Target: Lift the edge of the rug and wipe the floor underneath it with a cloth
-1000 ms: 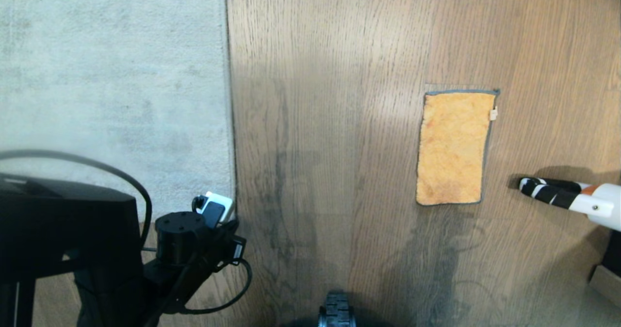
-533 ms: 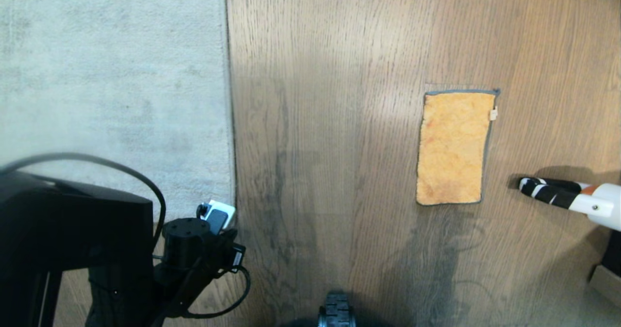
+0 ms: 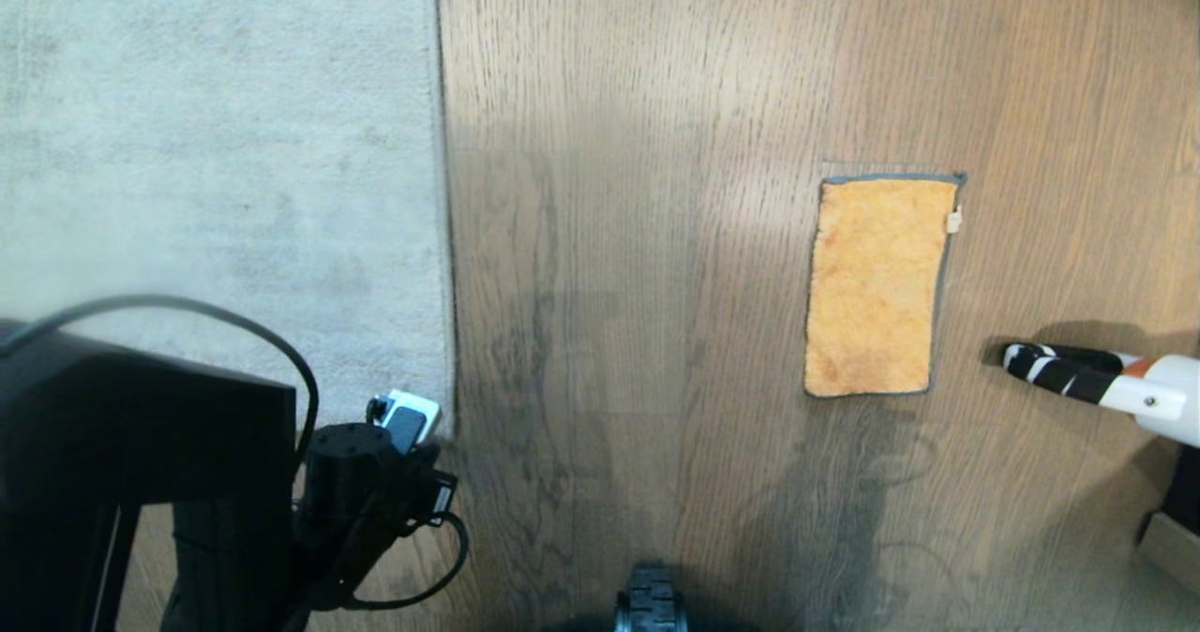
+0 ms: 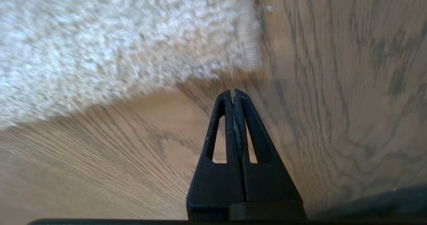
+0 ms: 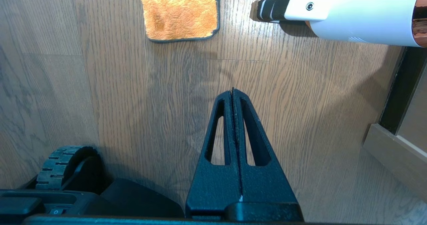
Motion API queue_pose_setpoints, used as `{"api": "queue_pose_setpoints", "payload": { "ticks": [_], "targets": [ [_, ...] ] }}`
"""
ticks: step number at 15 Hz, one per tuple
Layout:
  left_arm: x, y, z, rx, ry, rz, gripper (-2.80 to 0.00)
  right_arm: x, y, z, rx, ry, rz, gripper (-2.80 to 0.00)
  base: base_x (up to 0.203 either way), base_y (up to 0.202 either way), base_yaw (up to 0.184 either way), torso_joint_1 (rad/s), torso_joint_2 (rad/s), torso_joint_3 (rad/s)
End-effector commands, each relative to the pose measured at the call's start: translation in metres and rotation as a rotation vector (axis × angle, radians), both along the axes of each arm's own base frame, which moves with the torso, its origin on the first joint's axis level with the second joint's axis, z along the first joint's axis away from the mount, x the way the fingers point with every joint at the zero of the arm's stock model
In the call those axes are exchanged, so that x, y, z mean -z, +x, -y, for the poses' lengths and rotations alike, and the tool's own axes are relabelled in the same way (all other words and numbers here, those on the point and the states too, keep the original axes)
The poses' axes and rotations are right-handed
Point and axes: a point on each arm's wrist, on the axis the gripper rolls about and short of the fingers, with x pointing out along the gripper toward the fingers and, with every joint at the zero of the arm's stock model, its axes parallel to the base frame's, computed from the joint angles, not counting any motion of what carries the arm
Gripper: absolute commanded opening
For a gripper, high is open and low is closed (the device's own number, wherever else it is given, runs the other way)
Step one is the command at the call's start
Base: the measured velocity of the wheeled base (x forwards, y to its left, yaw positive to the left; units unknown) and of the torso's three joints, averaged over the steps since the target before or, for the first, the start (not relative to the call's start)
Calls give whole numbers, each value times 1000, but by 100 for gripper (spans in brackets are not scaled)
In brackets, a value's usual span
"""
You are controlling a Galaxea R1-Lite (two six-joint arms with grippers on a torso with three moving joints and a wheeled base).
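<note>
Orange cloth [image 3: 874, 285] (flat) on floor [image 3: 637, 238]

A white tube-shaped device [image 3: 1148, 396] lies at the far right of the head view, ending in a black nozzle with white stripes [image 3: 1050, 368] and a copper-orange band further back — what appliance it is cannot be told. Past it, at the right border, a dark upright strip [image 5: 397, 88] meets a pale beige ledge [image 5: 395, 155] — perhaps furniture or a door frame.
</note>
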Motion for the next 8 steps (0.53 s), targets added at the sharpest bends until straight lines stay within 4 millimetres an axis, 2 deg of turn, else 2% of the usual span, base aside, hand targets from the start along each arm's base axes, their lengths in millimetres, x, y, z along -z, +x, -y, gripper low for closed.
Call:
{"api": "queue_pose_setpoints", "payload": {
  "ticks": [1, 5, 6, 7, 8],
  "targets": [
    [-5, 3, 0, -5, -15, 50, -280, 0, 0, 0, -1, 0, -1, -280, 0, 0, 0, 0, 0, 0],
    [-21, 4, 0, -8, -33, 108, -280, 0, 0, 0, 0, 0, 0, -280, 0, 0, 0, 0, 0, 0],
    [-24, 4, -1, -12, -35, 117, -101, 0, 0, 0, 0, 0, 0, -280, 0, 0, 0, 0, 0, 0],
    [-27, 3, -3, -17, -37, 124, 0, 0, 0, 0, 0, 0, -1, -280, 0, 0, 0, 0, 0, 0],
    [-30, 2, -4, -19, -39, 131, 0, 0, 0, 0, 0, 0, -1, -280, 0, 0, 0, 0, 0, 0]
  ]
}}
